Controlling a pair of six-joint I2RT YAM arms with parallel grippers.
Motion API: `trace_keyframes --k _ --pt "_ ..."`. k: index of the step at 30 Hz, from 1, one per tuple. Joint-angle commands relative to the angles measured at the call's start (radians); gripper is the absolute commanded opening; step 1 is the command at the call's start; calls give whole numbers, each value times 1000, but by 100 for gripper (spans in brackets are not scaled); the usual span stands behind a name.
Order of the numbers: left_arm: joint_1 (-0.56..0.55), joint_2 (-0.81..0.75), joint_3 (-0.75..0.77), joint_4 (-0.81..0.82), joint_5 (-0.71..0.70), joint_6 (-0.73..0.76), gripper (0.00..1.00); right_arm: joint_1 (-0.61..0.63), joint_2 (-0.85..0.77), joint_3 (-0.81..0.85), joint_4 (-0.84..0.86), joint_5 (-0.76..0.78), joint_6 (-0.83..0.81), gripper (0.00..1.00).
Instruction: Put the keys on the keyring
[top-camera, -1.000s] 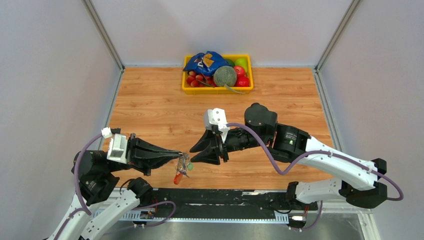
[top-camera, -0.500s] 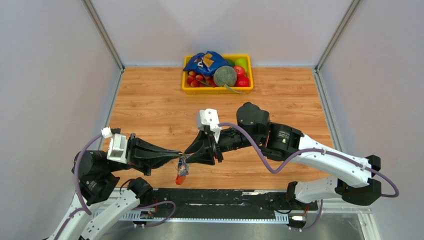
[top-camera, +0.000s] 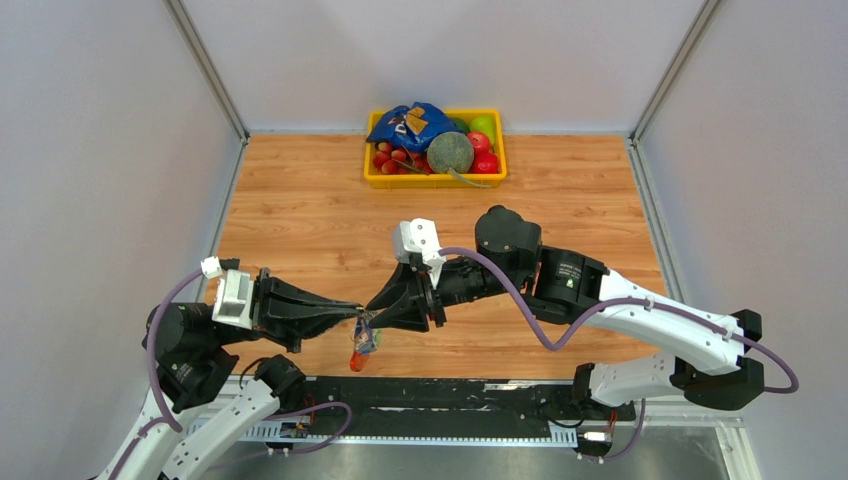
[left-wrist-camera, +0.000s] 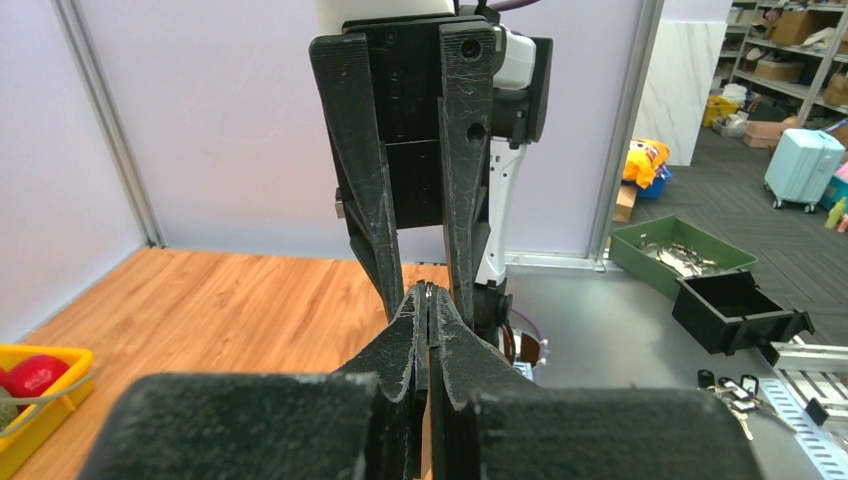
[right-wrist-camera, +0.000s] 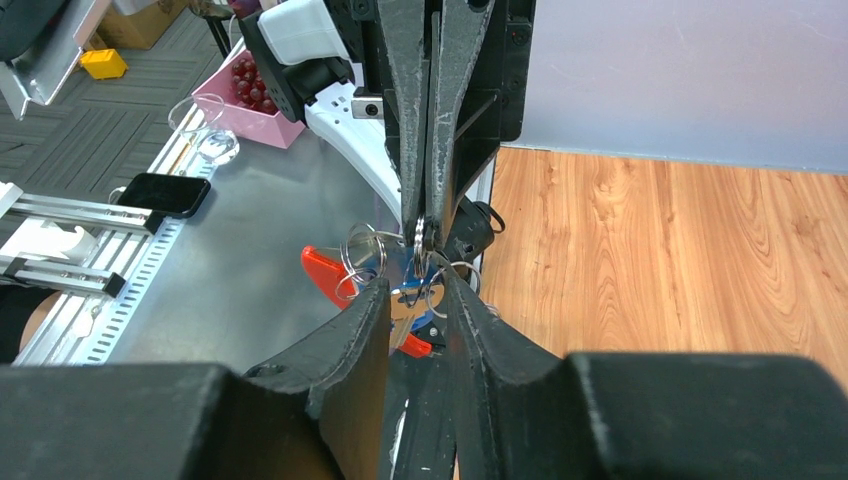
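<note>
The keyring (top-camera: 362, 338) hangs as a small bunch of rings with a red clip (right-wrist-camera: 325, 278) from my left gripper (top-camera: 361, 314). That gripper is shut on a thin silver ring (right-wrist-camera: 424, 236) of the bunch, near the table's front edge. In the left wrist view the left gripper (left-wrist-camera: 427, 291) shows its jaws pressed together with a sliver of metal at the tip. A blue-headed key (right-wrist-camera: 408, 300) dangles among the rings. My right gripper (right-wrist-camera: 413, 284) faces the left one tip to tip, open, one finger on each side of that key. I cannot tell whether it touches the key.
A yellow tray (top-camera: 435, 181) full of fruit, with a blue bag on top, stands at the back middle of the wooden table. A black rail (top-camera: 450, 395) runs along the near edge below the bunch.
My right gripper has moved left up to the left gripper's tip and the hanging bunch, and narrowed slightly. The left gripper has stayed shut in place.
</note>
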Motion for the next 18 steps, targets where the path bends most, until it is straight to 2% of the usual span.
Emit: trace_keyframes --k 1,12,18 --pt "0 -10 -3 41 -13 -2 0 9 7 52 57 5 8 30" --pt "-1 -22 -3 34 -21 2 0 15 27 59 62 -6 9 26" --pt "-1 -23 -4 37 -23 1 0 19 28 59 62 -4 10 19"
